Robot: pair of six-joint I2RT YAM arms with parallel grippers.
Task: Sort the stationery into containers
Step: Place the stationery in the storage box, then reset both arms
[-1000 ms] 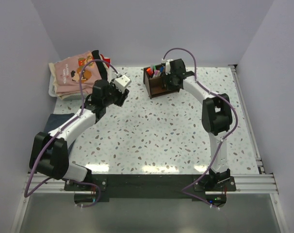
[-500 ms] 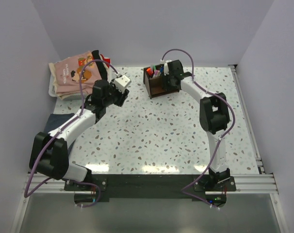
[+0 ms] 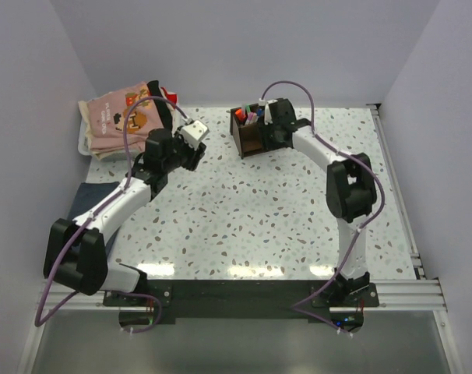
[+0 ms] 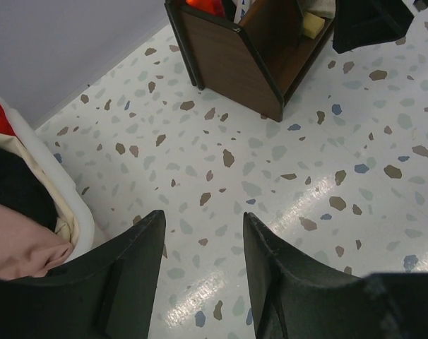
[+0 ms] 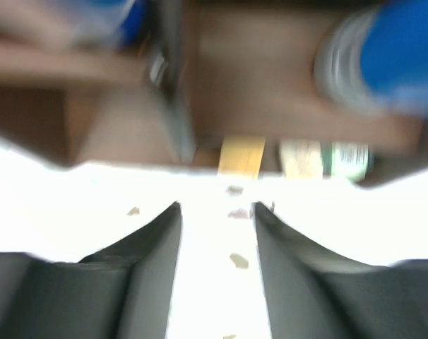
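Organizer location first: the dark brown wooden desk organizer (image 3: 248,140) sits at the far side of the speckled counter (image 3: 251,210), about 12 o'clock from the arm bases in the top view and a touch right of centre. It is skewed slightly, with its right end swung toward 2. Nearer arm is clearly the right one. In the top view the right gripper (image 5: 215,208) is hard against the organizer's 3 o'clock end. Its wrist view is blurred, but it shows the jaws parted with nothing between them, brown compartment walls dead ahead at 12, and a wide, round blue-and-white object (image 5: 401,49) up at 1–2 o'clock. Over on the other side, the left gripper (image 4: 203,219) hangs well apart with the organizer at its 3 o'clock in the top view; jaws about half spread, empty, bare counter below. All the stationery I can make out is in the organizer. An orange highlighter (image 4: 203,6) stands on end in a rear compartment, long axis vertical, and a beige piece (image 4: 313,25) lies lower in the open side, too cropped to identify. No loose pen shows on the counter, though the arms hide some of it. The white tray of folded clothes (image 3: 82,144) is at 9–10 o'clock from the left gripper and is not a target. My read: the right arm's next move is a straight pull back toward 6. The risk is clipping the organizer wall and shoving it.
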